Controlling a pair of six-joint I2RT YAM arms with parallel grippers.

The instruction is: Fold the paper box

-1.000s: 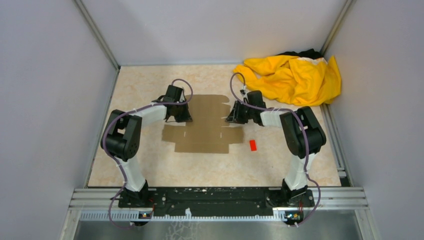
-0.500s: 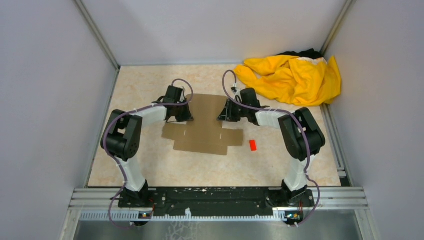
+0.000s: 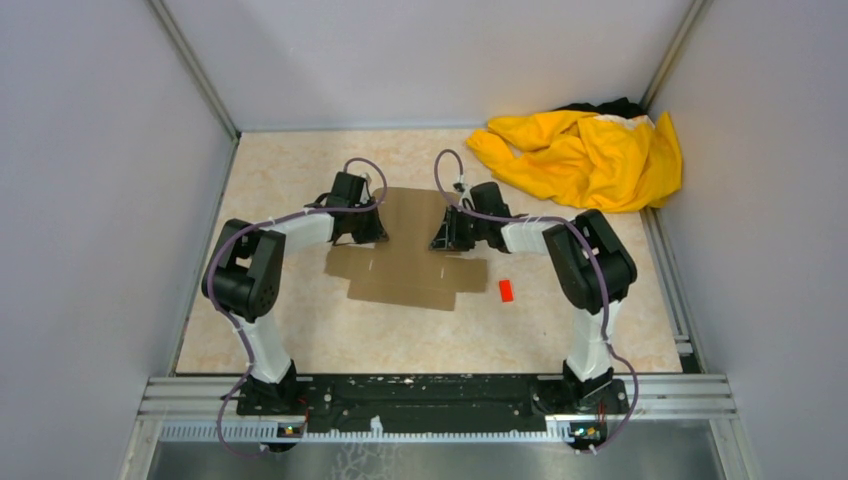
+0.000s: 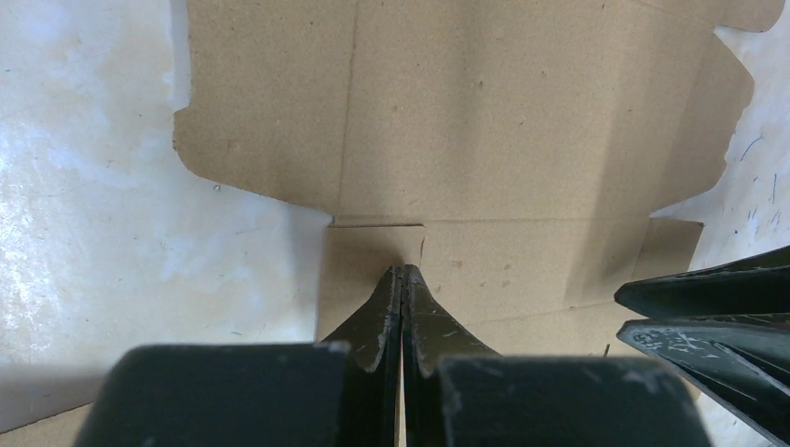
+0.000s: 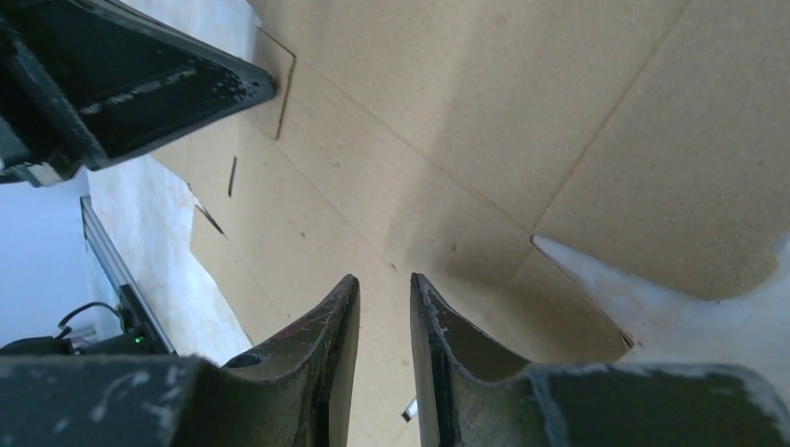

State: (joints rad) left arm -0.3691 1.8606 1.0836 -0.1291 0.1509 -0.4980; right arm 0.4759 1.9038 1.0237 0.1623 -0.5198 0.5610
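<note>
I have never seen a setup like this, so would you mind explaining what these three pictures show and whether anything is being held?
These are two robot arms bolted at the near edge of a table. The wide picture comes from a fixed camera above and behind them; the other two come from a camera on each wrist, looking past that arm's own fingers. On the table lies a flat brown cardboard sheet with flaps, meant to be folded into a box, with a red block beside it and a yellow cloth in the far right corner. The left gripper is shut, its tips pointing down at the sheet. The right gripper hangs over the sheet with its fingers slightly apart. Neither appears to hold anything.
</note>
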